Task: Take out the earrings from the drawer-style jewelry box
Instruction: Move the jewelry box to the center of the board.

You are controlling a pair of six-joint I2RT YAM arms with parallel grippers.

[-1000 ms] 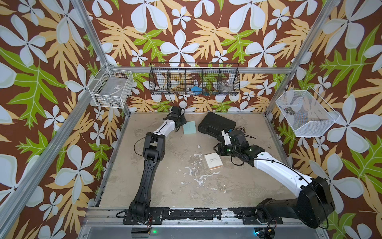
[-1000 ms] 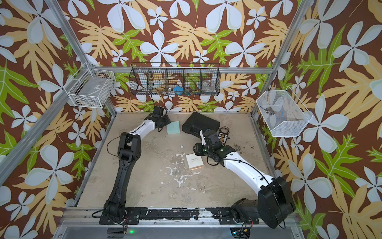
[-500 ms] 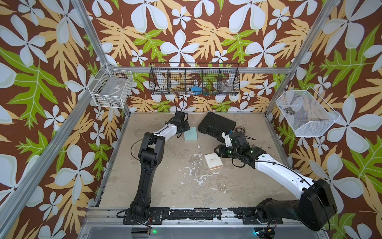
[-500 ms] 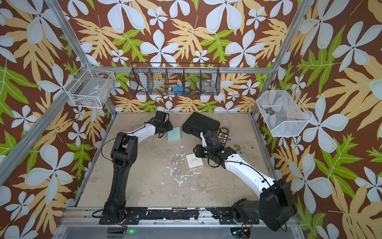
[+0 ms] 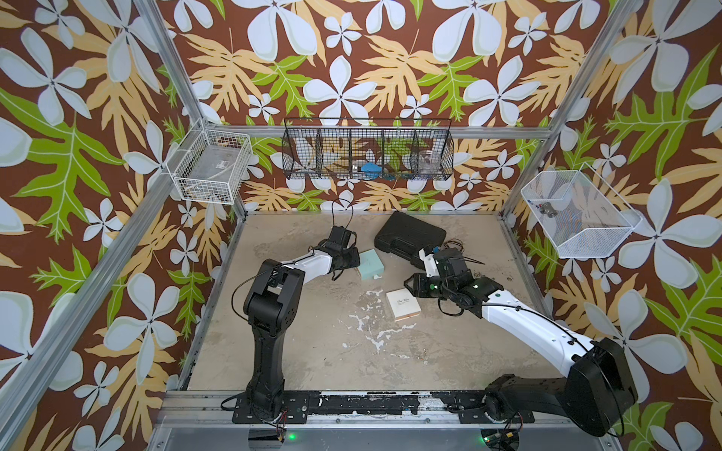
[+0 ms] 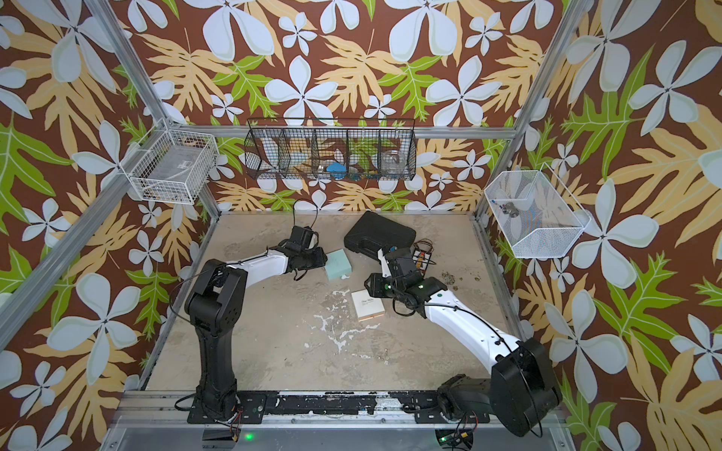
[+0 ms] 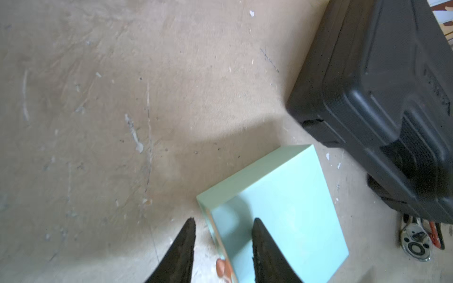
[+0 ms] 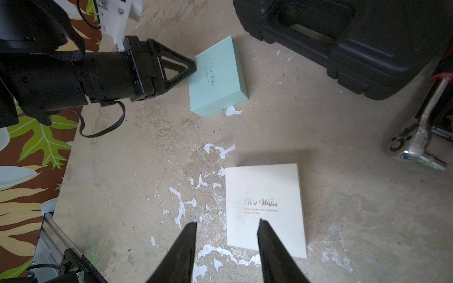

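where the two arms reach out from a metal rail [image 5: 351, 406] at the front, the table [image 5: 312, 351] is a tan, scuffed board with white patches [image 5: 371, 336] of chipped paint near its middle, shut in on three sides by walls [image 5: 351, 58] papered in brown with white flowers and green and tan leaves, with bare metal posts [image 5: 176, 78] at the corners. a white wire basket [image 5: 211, 168] hangs on the left wall, a long black wire basket [image 5: 367, 150] on the back wall and a white mesh basket [image 5: 578, 214] on the right wall. towards the back a black plastic case [image 5: 410, 238] lies flat, with a ratchet wrench [image 8: 414, 144] just beside it. the mint box [image 5: 371, 263] lies near the case, and the left gripper [image 7: 224, 221] is at its near edge with fingers spread: one fingertip over the lid, the other outside over the table, and an orange tab [image 7: 221, 267] at the box's side in the gap between them, gripped by neither. the cream box [image 5: 403, 305], lettered in gold, lies apart from the mint one, closer to the middle, beside the chipped paint. the right gripper [image 8: 226, 224] hangs at it with fingers spread and nothing between them, one tip over the lid's corner and one over bare table. the earrings are too small to pick out in any view
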